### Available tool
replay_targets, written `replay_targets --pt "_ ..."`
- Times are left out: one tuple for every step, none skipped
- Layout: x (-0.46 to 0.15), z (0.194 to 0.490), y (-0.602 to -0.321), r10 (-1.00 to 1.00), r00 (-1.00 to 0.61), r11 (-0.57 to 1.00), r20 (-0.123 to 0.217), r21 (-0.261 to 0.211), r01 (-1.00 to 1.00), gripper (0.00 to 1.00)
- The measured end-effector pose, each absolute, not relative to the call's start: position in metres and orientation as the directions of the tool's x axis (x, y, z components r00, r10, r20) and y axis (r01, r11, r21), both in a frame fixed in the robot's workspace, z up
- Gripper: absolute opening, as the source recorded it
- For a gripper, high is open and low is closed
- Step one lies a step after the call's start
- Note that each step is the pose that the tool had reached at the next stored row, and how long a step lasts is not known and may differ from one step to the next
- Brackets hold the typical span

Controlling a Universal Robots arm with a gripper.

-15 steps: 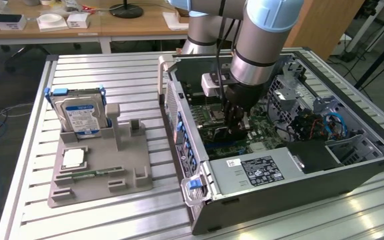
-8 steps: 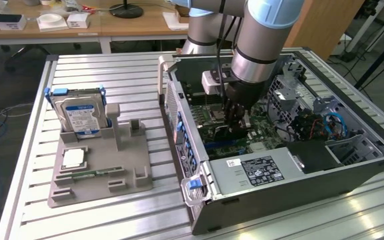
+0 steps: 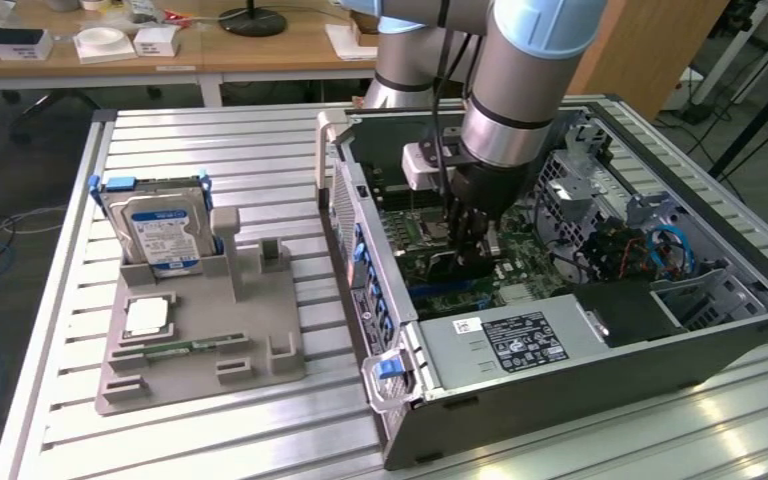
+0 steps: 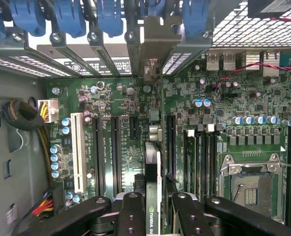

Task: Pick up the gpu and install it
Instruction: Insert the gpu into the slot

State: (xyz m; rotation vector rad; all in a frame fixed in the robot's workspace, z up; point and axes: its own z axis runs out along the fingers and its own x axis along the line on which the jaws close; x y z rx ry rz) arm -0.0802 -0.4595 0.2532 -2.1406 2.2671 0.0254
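End effector [image 4: 154, 199] around gpu [image 4: 153, 164] (edge-on)

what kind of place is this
Likely a robotics lab doing PC assembly: a robot arm reaching into an open computer case on an aluminium-slat table, a grey fixture holding a hard drive, and cluttered wooden desks behind.

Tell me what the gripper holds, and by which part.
The gripper is shut on the gpu, fingers pinching the card's two flat faces at its upper edge, above the motherboard.
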Motion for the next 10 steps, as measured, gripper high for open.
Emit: replay_targets --pt "-0.0806 0.2530 -0.4594 -0.998 -0.057 0.058 -0.028 -0.004 -0.998 0.26" --pt "-0.0808 0.2525 -0.4594 -0.998 -0.057 0.058 -0.028 -0.004 -0.998 0.26" --pt "-0.0809 0.2520 -0.4594 -0.998 -0.058 0.058 -0.028 -0.005 -0.998 0.26" --pt "-0.0809 0.2515 -0.4595 -0.998 -0.057 0.058 -0.028 -0.005 -0.998 0.26" --pt "-0.0809 0.2512 -0.4595 -0.998 -0.058 0.058 -0.028 -0.005 -0.998 0.26" --pt "-0.0809 0.2510 -0.4595 -0.998 -0.057 0.058 -0.028 -0.005 -0.998 0.26" --pt "-0.0809 0.2509 -0.4595 -0.998 -0.057 0.058 -0.028 -0.005 -0.998 0.26" --pt "-0.0807 0.2508 -0.4594 -0.998 -0.058 0.058 -0.029 -0.005 -0.998 0.26" --pt "-0.0806 0.2508 -0.4594 -0.998 -0.058 0.058 -0.029 -0.005 -0.998 0.26" --pt "-0.0805 0.2510 -0.4594 -0.998 -0.058 0.058 -0.029 -0.005 -0.998 0.26"
